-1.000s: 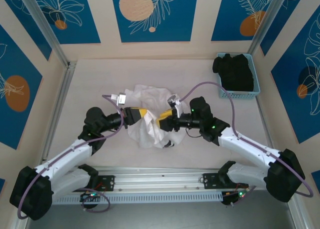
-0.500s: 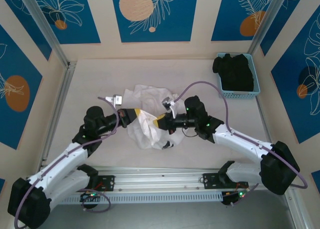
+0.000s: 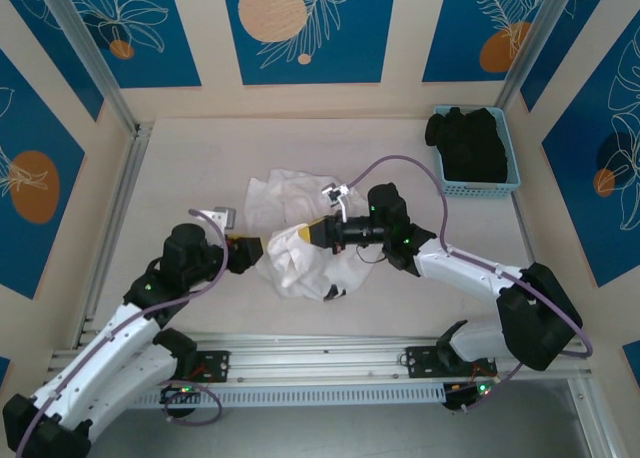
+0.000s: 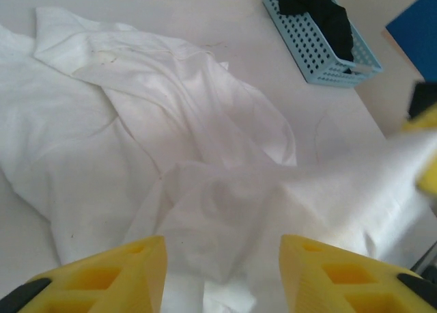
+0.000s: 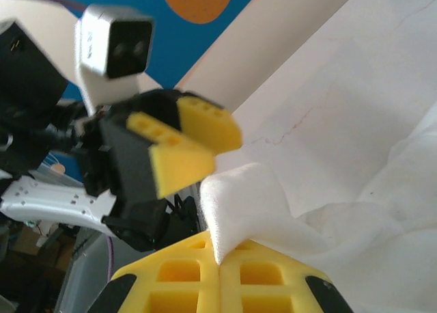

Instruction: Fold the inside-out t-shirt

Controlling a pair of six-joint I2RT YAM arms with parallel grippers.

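Near the middle of the pale table (image 3: 180,168) lies the white, wrinkled cotton t-shirt (image 3: 275,193), bunched in a loose heap between the 2 arms. A fold of it stands up as a small peak, pinched by the right gripper (image 3: 306,234). That gripper's 2 yellow fingers (image 5: 184,279) are pressed together on the cloth. The left gripper (image 3: 250,246) sits at the shirt's left edge, facing the right one. Its jaws stand apart with nothing clamped between them, and crumpled white fabric spreads out beyond its fingertips. Well apart from the shirt, at the table's far right corner, a light-blue perforated plastic basket (image 3: 478,186) holds a black folded garment (image 3: 468,143).
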